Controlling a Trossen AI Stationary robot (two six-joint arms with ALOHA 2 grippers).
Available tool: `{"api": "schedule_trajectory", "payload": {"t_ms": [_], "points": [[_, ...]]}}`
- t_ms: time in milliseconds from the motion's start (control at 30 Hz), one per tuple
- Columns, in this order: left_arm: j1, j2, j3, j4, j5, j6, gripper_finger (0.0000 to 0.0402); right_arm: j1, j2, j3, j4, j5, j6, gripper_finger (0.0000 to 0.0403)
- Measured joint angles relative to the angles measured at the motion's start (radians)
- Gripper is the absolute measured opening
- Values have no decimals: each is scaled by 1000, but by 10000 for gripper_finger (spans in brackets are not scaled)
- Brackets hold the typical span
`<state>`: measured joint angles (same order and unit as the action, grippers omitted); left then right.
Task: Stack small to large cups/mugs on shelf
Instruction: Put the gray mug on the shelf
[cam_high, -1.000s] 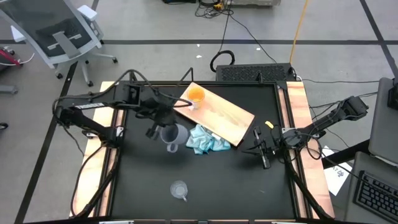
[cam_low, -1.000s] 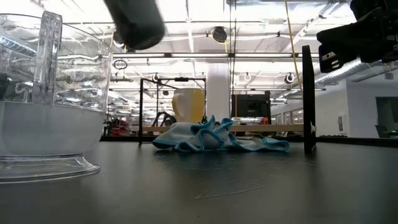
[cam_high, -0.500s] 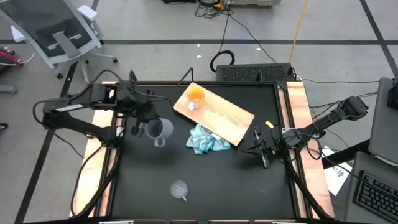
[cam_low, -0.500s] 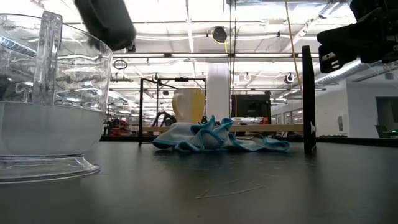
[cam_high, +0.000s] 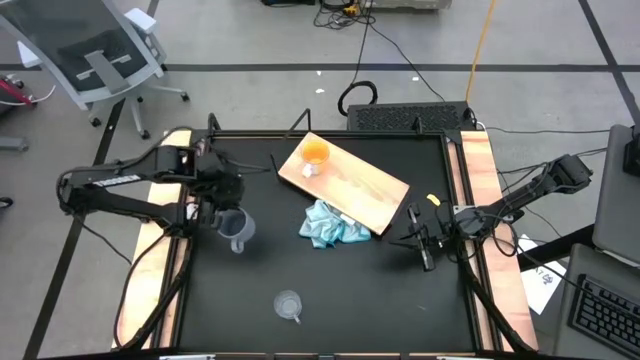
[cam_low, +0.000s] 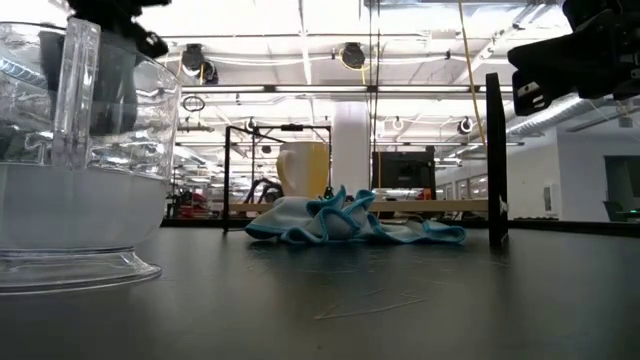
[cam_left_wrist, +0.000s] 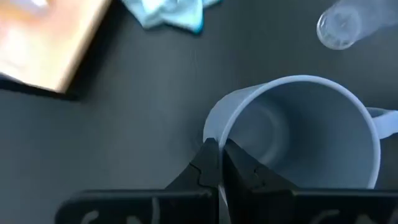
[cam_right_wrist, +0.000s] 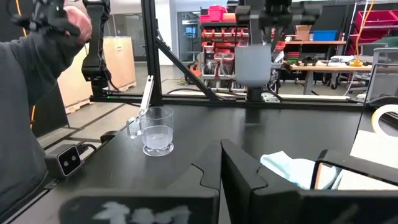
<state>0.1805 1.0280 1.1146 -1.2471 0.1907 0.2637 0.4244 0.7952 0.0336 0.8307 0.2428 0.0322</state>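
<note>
Black table (cam_high: 330, 290), shelf (cam_high: 365, 190) well right of left gripper (cam_high: 222, 205). Clamped on grey mug (cam_high: 232, 228) rim, held aloft. Thin rim pinch; could swing or slip. Right gripper (cam_high: 422, 243) idle, seemingly closed.

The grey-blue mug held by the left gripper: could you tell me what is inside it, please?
Nothing shows inside the grey-blue mug: the left wrist view looks down onto bare inner wall and floor. The left gripper pinches its rim, one finger inside, hiding a small strip of wall.
</note>
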Motion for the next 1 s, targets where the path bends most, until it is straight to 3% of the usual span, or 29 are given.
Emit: {"api": "schedule_trajectory", "payload": {"t_ms": [600,1000], "points": [[140,-120,-225,275,81,-47,3,-57,0,0,8,0,8,0],[156,-171,-356,371,126,-41,3,-57,0,0,10,0,8,0]]}}
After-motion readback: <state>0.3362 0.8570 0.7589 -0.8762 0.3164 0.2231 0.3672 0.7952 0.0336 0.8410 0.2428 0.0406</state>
